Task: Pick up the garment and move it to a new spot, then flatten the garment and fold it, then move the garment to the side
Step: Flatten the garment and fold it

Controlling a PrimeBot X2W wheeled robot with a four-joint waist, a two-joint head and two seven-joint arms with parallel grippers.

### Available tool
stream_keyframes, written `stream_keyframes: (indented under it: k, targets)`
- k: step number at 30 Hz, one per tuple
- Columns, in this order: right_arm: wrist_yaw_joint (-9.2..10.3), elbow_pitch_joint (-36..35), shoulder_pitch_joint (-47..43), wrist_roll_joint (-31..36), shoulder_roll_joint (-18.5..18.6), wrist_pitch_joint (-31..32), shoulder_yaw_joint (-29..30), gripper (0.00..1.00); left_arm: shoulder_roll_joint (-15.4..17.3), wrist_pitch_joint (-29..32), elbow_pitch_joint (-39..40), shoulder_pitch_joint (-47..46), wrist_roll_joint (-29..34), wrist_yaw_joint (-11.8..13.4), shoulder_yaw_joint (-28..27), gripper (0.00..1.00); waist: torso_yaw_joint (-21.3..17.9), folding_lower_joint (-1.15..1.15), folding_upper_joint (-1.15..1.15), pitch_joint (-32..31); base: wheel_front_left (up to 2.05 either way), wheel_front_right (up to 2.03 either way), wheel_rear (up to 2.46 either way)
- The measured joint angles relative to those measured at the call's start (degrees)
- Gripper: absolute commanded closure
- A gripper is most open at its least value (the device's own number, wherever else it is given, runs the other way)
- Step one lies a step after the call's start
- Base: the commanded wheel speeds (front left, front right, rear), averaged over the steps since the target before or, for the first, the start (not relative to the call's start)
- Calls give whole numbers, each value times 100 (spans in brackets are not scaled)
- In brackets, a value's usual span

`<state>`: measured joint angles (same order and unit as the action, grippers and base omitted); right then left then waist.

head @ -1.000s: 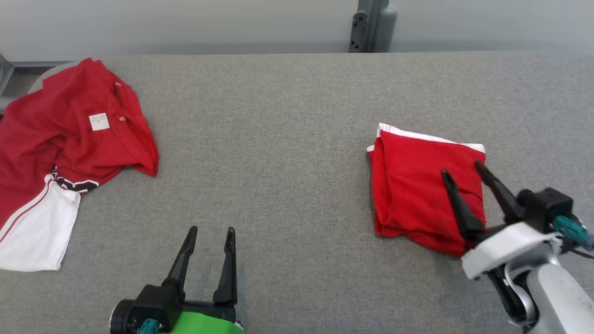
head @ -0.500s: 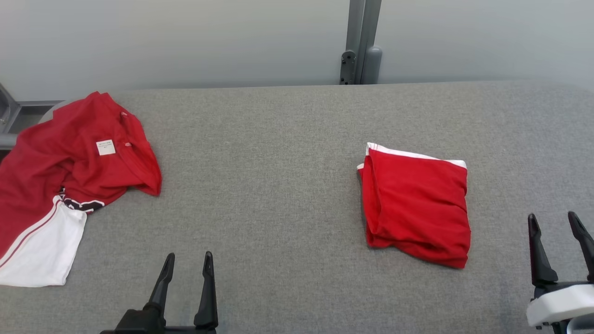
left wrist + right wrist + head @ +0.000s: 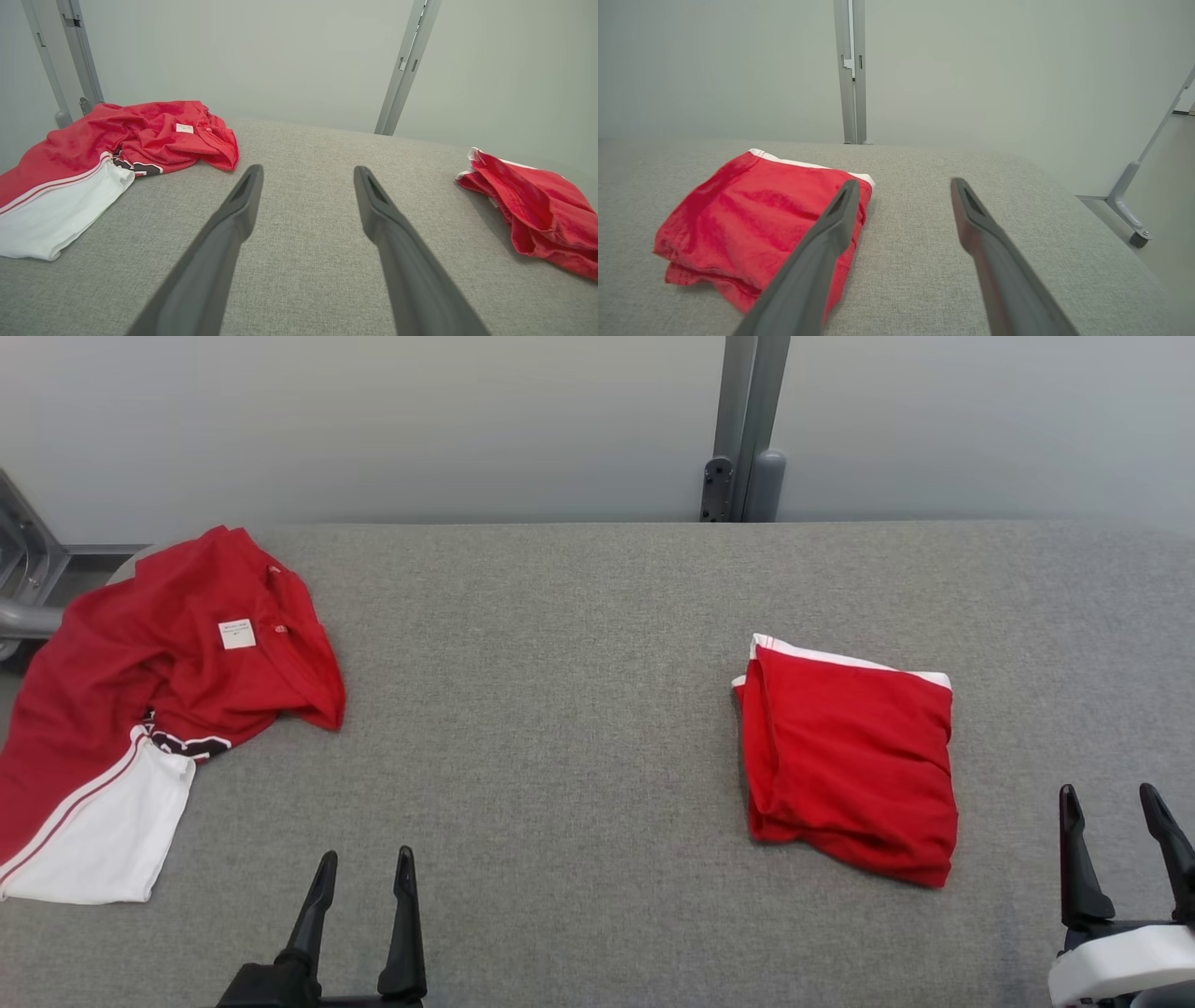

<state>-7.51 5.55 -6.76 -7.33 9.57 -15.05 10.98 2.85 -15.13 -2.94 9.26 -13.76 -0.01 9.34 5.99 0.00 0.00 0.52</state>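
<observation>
The garment (image 3: pixel 140 709) lies crumpled at the table's far left: red, with a white sleeve edged in red stripes and a small white label (image 3: pixel 236 634) facing up. It also shows in the left wrist view (image 3: pixel 93 149). My left gripper (image 3: pixel 365 854) stands open near the front edge, right of the garment and clear of it, with bare cloth between its fingers (image 3: pixel 307 169). My right gripper (image 3: pixel 1107 791) is open at the lower right and holds nothing (image 3: pixel 904 182).
A second, folded red-and-white bundle (image 3: pixel 850 756) lies right of centre, just left of my right gripper (image 3: pixel 761 219). The grey felt table (image 3: pixel 560 663) spreads wide between the two clothes. A metal post (image 3: pixel 747 429) rises behind; the table's right edge drops near a castor (image 3: pixel 1139 239).
My right gripper has drawn back from over the folded bundle to the lower right, open throughout. The camera has tilted up. My left gripper sits lower in the picture.
</observation>
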Motion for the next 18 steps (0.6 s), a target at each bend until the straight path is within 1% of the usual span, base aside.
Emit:
stream_keyframes:
  k: [8,9,10,15,18]
  targets:
    - [0,-74,127,-2,-85,0,-93,0,0,0,2,0,-12,1,23,0,31,0,0,37,0,0,0]
    - [0,-69,146,-8,-96,0,-120,60,0,0,5,0,-12,1,24,0,36,0,0,48,0,0,0]
    - [0,-38,177,-29,-113,0,-151,100,0,0,13,-1,-12,1,22,0,39,0,0,64,0,0,0]
    - [0,224,655,65,-191,0,-399,100,0,0,44,-97,-13,-3,44,0,51,0,0,230,0,0,0]
    - [0,771,1069,391,-301,-1,-704,100,0,0,52,-266,-15,-25,111,0,63,0,0,397,0,0,0]
